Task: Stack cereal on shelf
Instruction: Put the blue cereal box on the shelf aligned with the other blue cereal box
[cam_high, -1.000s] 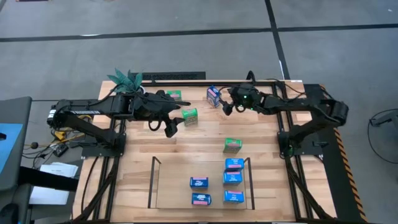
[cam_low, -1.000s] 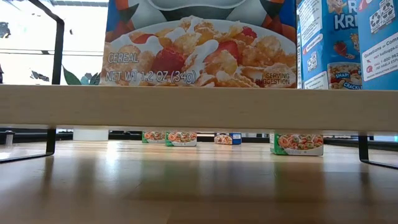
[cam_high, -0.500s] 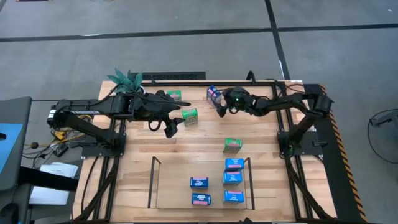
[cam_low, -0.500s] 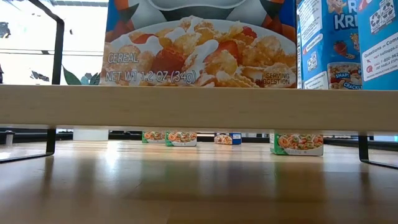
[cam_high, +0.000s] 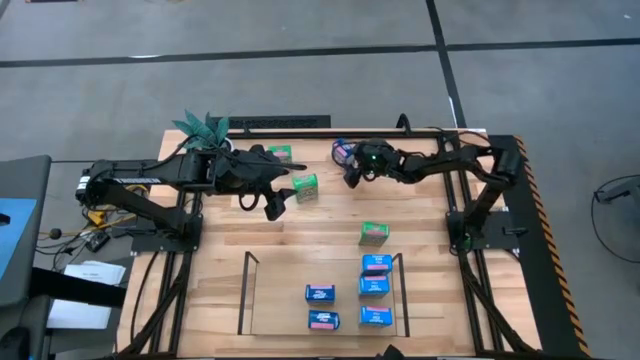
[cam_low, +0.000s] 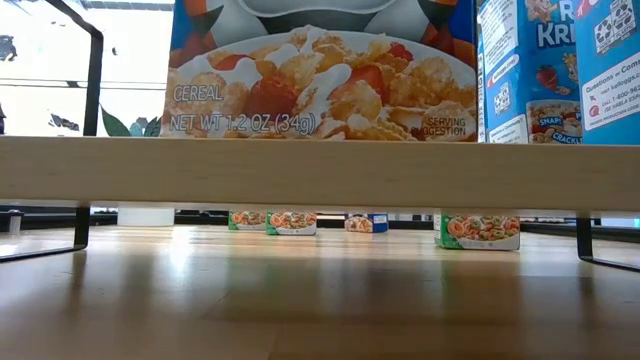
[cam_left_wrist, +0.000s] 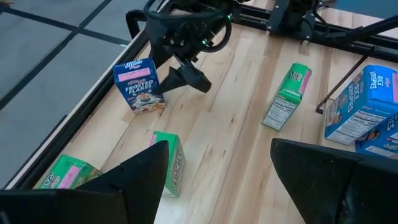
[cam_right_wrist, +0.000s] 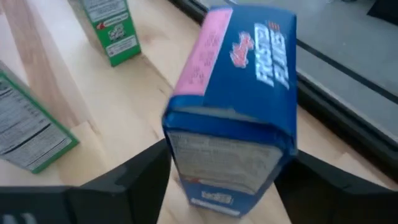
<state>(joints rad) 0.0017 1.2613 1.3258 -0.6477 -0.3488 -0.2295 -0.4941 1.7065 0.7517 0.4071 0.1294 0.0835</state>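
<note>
Right pincer (cam_high: 350, 172): spread, one finger on either side of the blue Frosted Flakes box (cam_high: 343, 153); not closed on it. Over the last second the right arm has reached leftward and down, carrying this pincer from just beside the box to straddling it. Judged meaning: approach finished, closing on the box is the step due.

Frosted Flakes box: upright, near the middle of the table's far edge, still on the wood; the right wrist view shows it filling the gap between the fingers (cam_right_wrist: 137, 180).

Other cereal off the shelf: three green boxes, one (cam_high: 281, 153) at the far edge near the plant, one (cam_high: 306, 187) nearer the table's middle, one (cam_high: 374, 233) just beyond the shelf's far right corner.

Shelf (cam_high: 247, 290): at the near edge; five blue boxes (cam_high: 375, 288) on its wood base, toward its right side.

Left pincer (cam_high: 274, 203): spread, empty, unmoved, hanging left of centre beside the middle green box.

Plant (cam_high: 203, 127): far left corner.
</note>
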